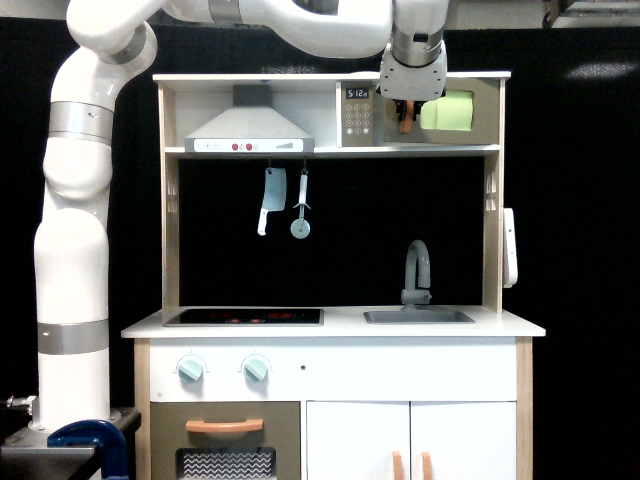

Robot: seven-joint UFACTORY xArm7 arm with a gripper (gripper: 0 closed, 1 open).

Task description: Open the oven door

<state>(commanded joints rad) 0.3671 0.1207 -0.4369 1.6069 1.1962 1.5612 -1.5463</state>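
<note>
Up on the top shelf of the toy kitchen, the gripper (407,112) is right at the oven door (448,112), the small grey-brown panel with the lime-green window, next to the keypad (355,118) and its little clock. The arm (75,230) arches over from the exterior view's left and comes down onto the door's left edge, where the orange handle (405,122) pokes out just below the wrist. Are the fingers clamped on that handle? Yes; they are closed around it, and the orange shows below them. The door stands visibly ajar, with a gap beside the keypad, so I'd call the opening under way. My read: the reach is done, and the grip is on; what's left is the real work, swinging that door further out on its hinge. Down below, the big door (224,442) with the horizontal handle sits shut and untouched, well away from the action.
</note>
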